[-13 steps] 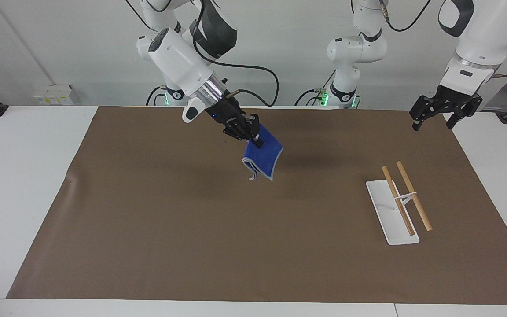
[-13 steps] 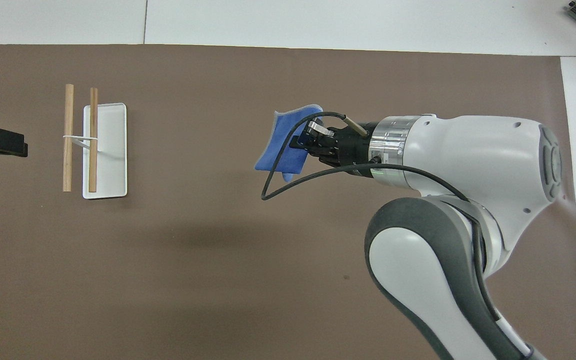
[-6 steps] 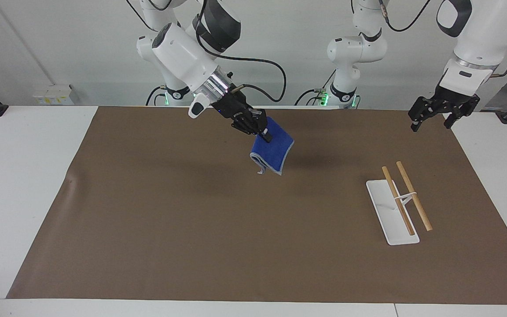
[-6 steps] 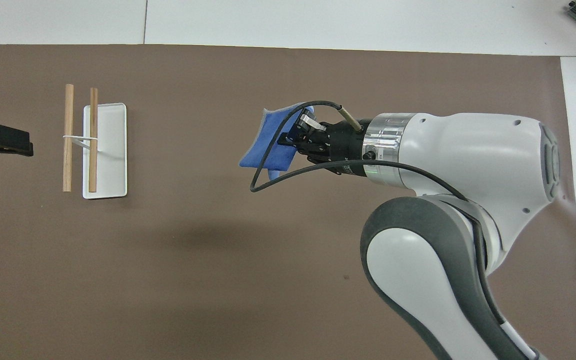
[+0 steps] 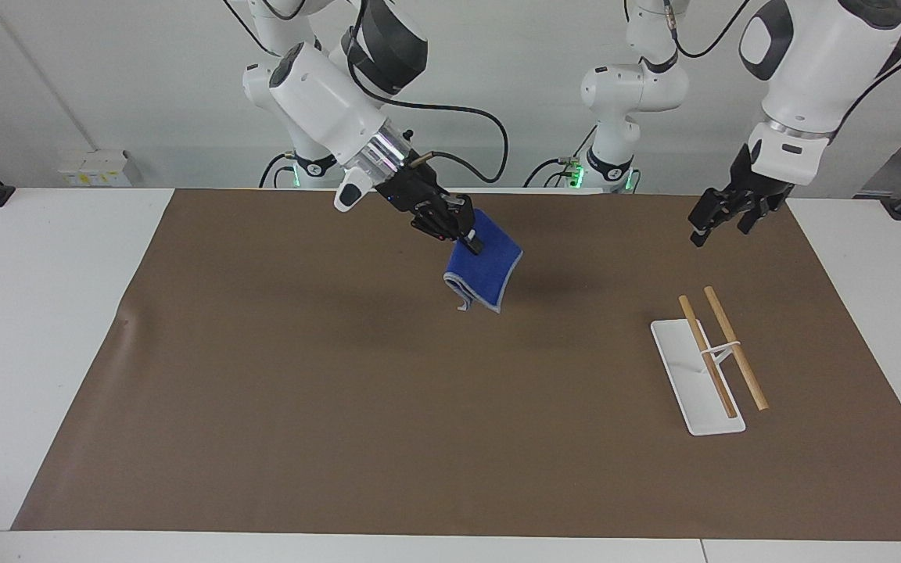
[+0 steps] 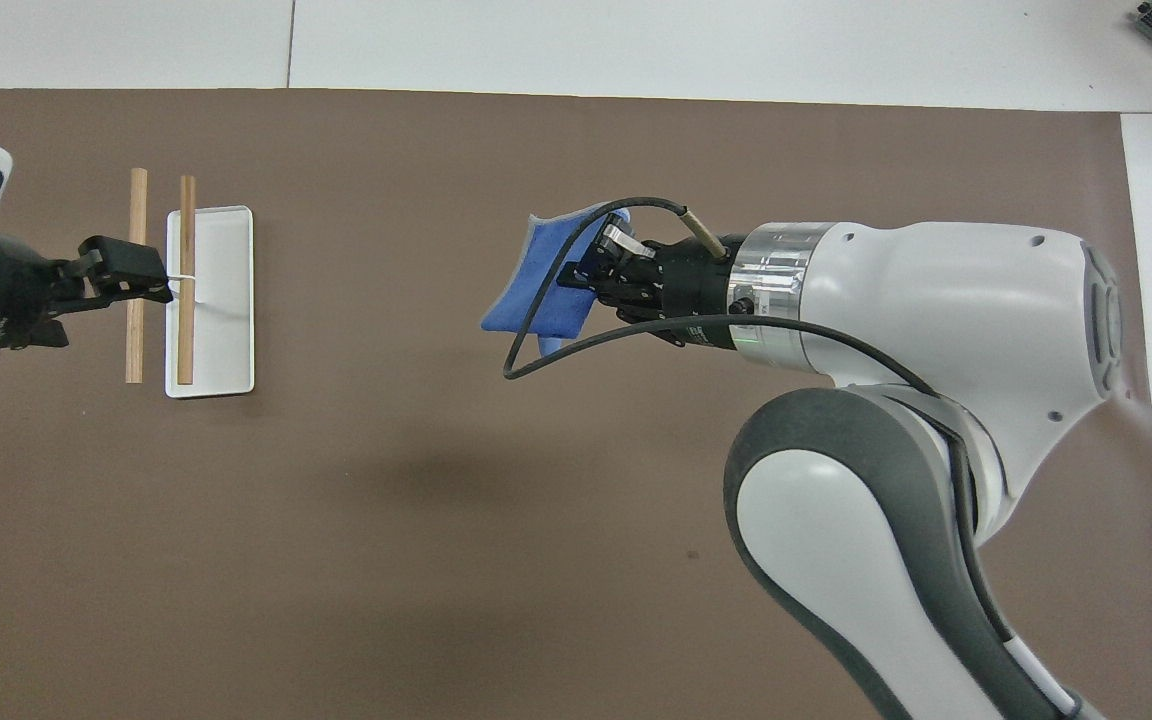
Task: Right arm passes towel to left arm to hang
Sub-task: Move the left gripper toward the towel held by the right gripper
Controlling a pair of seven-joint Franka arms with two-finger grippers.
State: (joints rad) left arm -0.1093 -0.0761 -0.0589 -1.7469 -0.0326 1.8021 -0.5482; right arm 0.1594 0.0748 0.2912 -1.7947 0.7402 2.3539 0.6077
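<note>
A: Blue cloth first: the towel (image 5: 484, 271) is hanging folded from the right gripper (image 5: 466, 238), whose jaws are clamping its upper corner, up in the air over the middle of the brown mat (image 5: 341, 391). Is it moving compared with a second ago?

B: It is sitting a little farther toward the left arm's end than a second ago, and hardly shifting over the last half second. The bigger change is the left gripper (image 5: 712, 221): it is swinging in from the mat's edge toward the towel, jaws apart and gripping nothing.

A: Anything standing between the two grippers?

B: The rack's white base and bare mat are lying between them. In the overhead view the left gripper (image 6: 121, 280) is covering the wooden rods (image 6: 137, 275), yet in the facing view it is hanging well above them.

A: And the rack (image 5: 697, 375)?

B: Its white base is resting on the mat below the left gripper, and its two rods (image 5: 735, 347) are carrying nothing.
</note>
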